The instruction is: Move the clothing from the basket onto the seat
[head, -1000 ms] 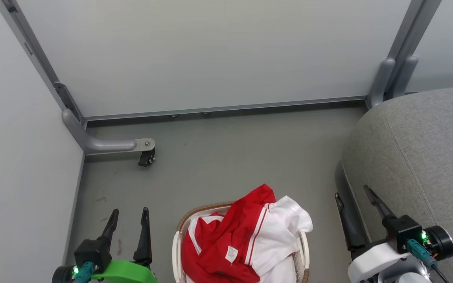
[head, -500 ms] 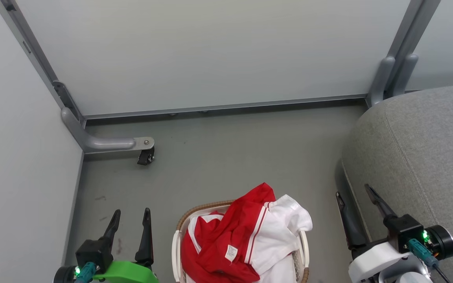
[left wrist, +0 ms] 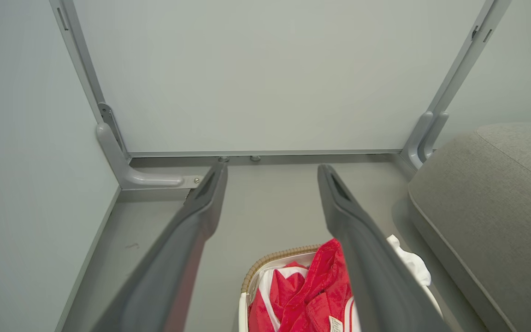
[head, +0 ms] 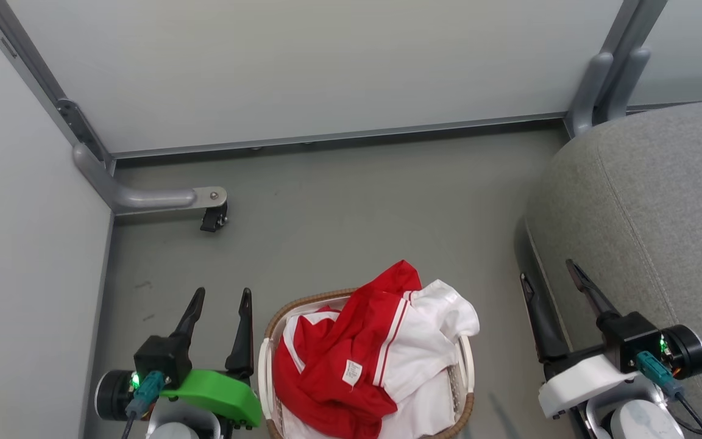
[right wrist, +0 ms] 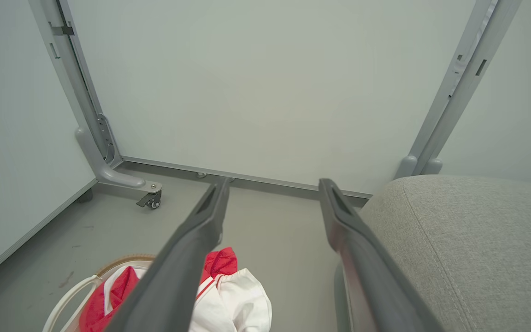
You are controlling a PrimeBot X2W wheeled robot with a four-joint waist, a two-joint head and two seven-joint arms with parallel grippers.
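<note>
Head camera had dipped since a second before, and the whole scene slid up the view. The left gripper [head: 223, 292] then stood closer to the oval white perforated plastic basket with a brown woven rim [head: 302, 302]. Red and white sports garments [head: 351, 347] lay heaped in it, on the grey floor [head: 351, 207]. Large grey fabric sofa [head: 649, 213] stood to its right. Both grippers were spread wide and held nothing. The right gripper [head: 546, 271] hovered at the sofa's edge.

Camera tilt downward; left gripper [head: 222, 291] nearer basket [head: 300, 302].
</note>
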